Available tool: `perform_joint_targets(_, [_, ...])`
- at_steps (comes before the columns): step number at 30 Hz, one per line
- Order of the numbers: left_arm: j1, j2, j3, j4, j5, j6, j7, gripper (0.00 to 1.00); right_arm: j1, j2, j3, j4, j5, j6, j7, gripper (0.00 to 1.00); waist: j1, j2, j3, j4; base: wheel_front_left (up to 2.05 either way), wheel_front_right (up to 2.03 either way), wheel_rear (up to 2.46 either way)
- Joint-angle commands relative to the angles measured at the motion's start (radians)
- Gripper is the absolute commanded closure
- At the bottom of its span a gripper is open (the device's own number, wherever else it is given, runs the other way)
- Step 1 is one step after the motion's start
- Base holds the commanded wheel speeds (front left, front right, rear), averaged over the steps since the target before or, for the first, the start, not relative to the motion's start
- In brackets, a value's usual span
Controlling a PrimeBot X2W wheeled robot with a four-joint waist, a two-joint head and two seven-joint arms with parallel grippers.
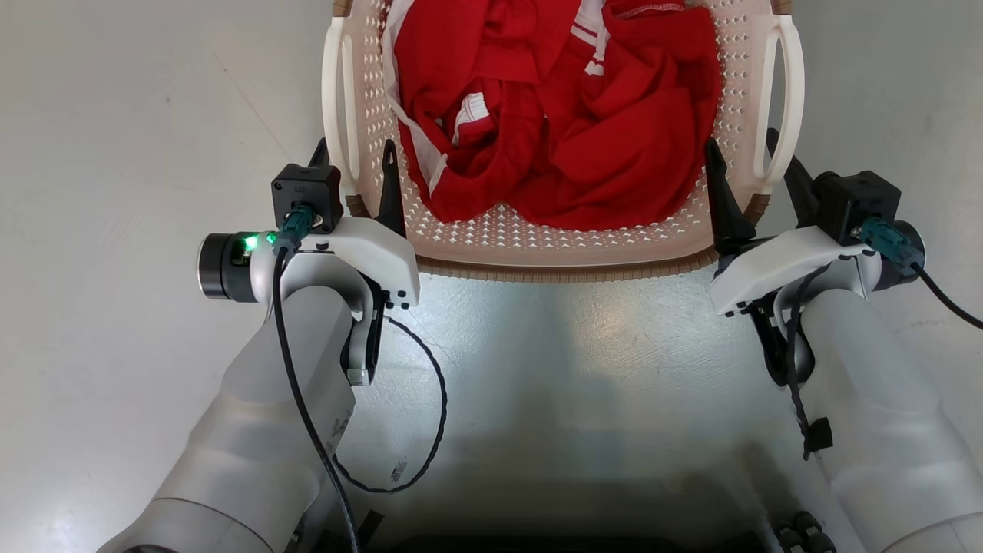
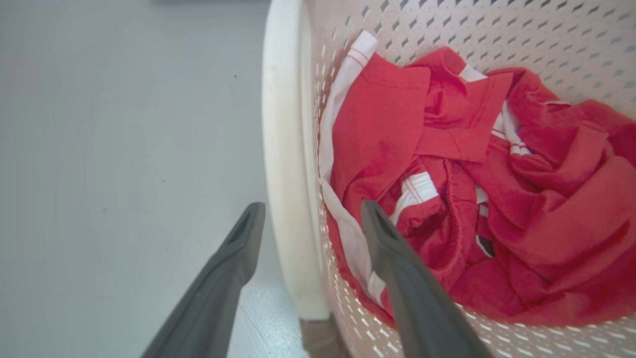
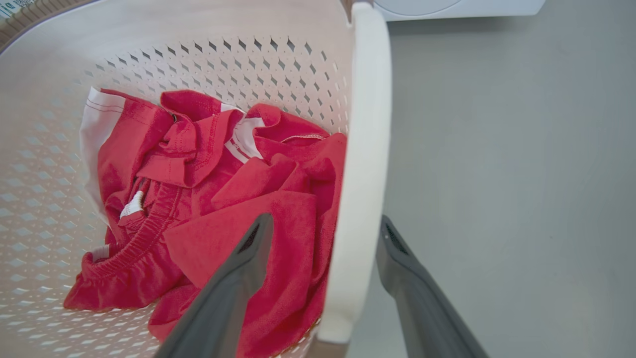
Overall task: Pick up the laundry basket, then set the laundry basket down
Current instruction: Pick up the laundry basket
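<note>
As left fingers (image 1: 390, 184) and right fingers (image 1: 722, 201) gape astride laundry basket (image 1: 537, 269) handles (image 1: 335, 100), the right wrist view adds a white appliance (image 3: 462, 7).

No readable text anywhere. One small white sticker (image 3: 10, 5) on the brown rim (image 3: 37, 14) of the cream perforated plastic laundry basket (image 3: 44, 209) carries print too tiny for me.

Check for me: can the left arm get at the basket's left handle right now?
Probably yes. The left gripper is open and straddles the white handle of the laundry basket, one finger outside, one inside the wall. Nothing else sits in the gap; the red clothes lie beside the inner finger.
</note>
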Motion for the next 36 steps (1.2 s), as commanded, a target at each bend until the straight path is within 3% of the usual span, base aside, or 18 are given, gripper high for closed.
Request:
perform_joint_targets(1, [0.014, 0.025, 0.013, -0.008, -0.01, 0.011, -0.005, 0.0, 0.033, 0.016, 0.02, -0.005, 0.008, 0.003, -0.012, 0.0, 0.0, 0.0, 0.001, 0.0, 0.0, 0.0, 0.0])
perform_joint_targets(26, [0.013, 0.025, 0.001, -0.003, -0.024, 0.01, -0.005, 0.0, 0.036, 0.016, 0.014, -0.002, 0.01, 0.003, -0.012, 0.0, 0.0, 0.0, -0.004, -0.001, 0.0, 0.0, 0.0])
perform_joint_targets(36, [0.013, 0.025, -0.006, -0.001, -0.03, 0.011, -0.005, 0.05, 0.035, 0.016, 0.009, 0.0, 0.009, 0.003, -0.012, 0.0, 0.0, 0.0, -0.003, 0.004, 0.0, 0.0, 0.0])
